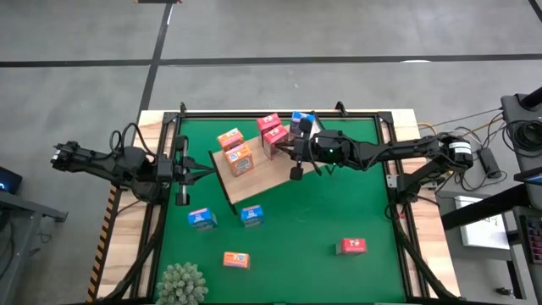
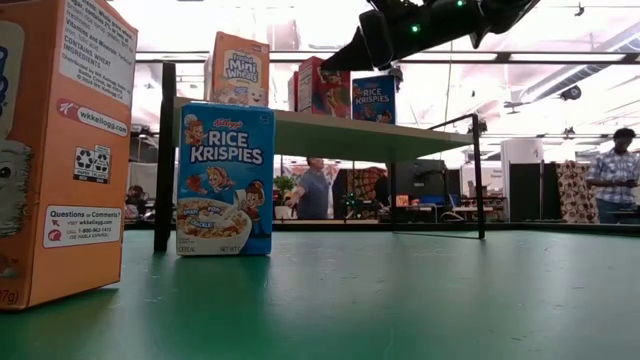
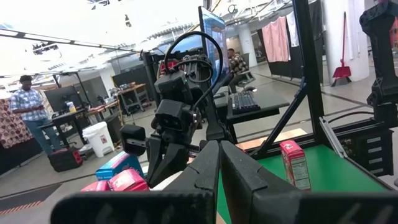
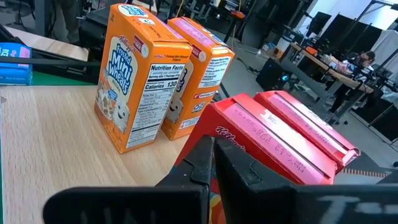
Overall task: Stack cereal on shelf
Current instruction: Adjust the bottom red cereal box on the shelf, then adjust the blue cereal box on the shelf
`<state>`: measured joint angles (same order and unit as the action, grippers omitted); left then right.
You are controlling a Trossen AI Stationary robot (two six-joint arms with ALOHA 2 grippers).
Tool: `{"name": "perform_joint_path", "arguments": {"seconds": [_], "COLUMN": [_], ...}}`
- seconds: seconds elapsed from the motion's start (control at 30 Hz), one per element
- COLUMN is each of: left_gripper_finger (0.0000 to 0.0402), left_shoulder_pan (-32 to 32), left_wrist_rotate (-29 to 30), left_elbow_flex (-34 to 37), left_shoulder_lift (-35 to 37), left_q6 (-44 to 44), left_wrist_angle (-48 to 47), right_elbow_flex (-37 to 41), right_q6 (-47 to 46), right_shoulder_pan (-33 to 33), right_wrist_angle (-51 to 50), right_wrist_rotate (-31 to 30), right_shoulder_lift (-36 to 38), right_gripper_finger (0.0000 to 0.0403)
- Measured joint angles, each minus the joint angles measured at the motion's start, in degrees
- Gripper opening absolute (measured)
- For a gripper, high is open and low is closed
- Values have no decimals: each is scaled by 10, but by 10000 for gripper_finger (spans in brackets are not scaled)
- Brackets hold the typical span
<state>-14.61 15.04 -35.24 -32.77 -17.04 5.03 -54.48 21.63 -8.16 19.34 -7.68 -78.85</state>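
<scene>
The shelf (image 1: 257, 180), a light-wood board on thin dark legs (image 2: 165, 160), stands at the mat's far middle. On it stand two orange cereal boxes (image 1: 235, 151), two pink-red ones (image 1: 273, 134) and a blue one (image 1: 300, 124). My right gripper (image 1: 286, 152) is shut and reaches level over the board from the right, its tips (image 4: 212, 146) right beside a pink-red box (image 4: 273, 143). My left gripper (image 1: 206, 174) is shut and waits level at the shelf's left end. On the mat stand two blue boxes (image 1: 201, 219), an orange one (image 1: 236, 260) and a pink-red one (image 1: 351, 246). My right gripper's shut fingers (image 4: 231, 168) stand level against the side of the nearer pink-red box (image 4: 231, 134), coming from the table's right. Whether they touch the box, I cannot tell. The box stands upright on the board.
A fuzzy green plant (image 1: 182, 284) sits at the mat's near left corner. A dark frame (image 1: 385, 161) borders the mat. The low view has an orange box (image 2: 60, 150) close at the left and a blue one (image 2: 225, 180) beside a shelf leg. People show in the room behind.
</scene>
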Motion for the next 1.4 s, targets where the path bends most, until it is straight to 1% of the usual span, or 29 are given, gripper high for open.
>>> {"name": "perform_joint_path", "arguments": {"seconds": [0.4, 0.6, 0.67, 0.77, 0.83, 0.97, 1.07, 1.13, 1.4], "left_gripper_finger": [0, 0, 0, 0, 0, 0, 0, 0, 0], "left_shoulder_pan": [0, 0, 0, 0, 0, 0, 0, 0, 0], "left_wrist_rotate": [0, 0, 0, 0, 0, 0, 0, 0, 0], "left_elbow_flex": [0, 0, 0, 0, 0, 0, 0, 0, 0], "left_shoulder_lift": [0, 0, 0, 0, 0, 0, 0, 0, 0], "left_q6": [0, 0, 1, 5, 5, 6, 6, 6, 6], "left_wrist_angle": [2, 1, 1, 1, 1, 1, 1, 1, 1], "right_elbow_flex": [0, 0, -1, -37, -81, -186, -239, -246, -232], "right_q6": [0, 5, 7, 1, -28, -89, -116, -124, -111], "right_shoulder_pan": [0, 1, 6, 11, 8, -21, -45, -59, -85], "right_wrist_angle": [24, 18, 3, -91, -201, -452, -587, -625, -641], "right_wrist_rotate": [0, -1, -21, -62, -72, -72, -74, -73, -74], "right_shoulder_lift": [0, 3, 16, 49, 64, 65, 60, 60, 59], "right_gripper_finger": [9, 9, 9, 9, 9, 9, 9, 9, 9]}}
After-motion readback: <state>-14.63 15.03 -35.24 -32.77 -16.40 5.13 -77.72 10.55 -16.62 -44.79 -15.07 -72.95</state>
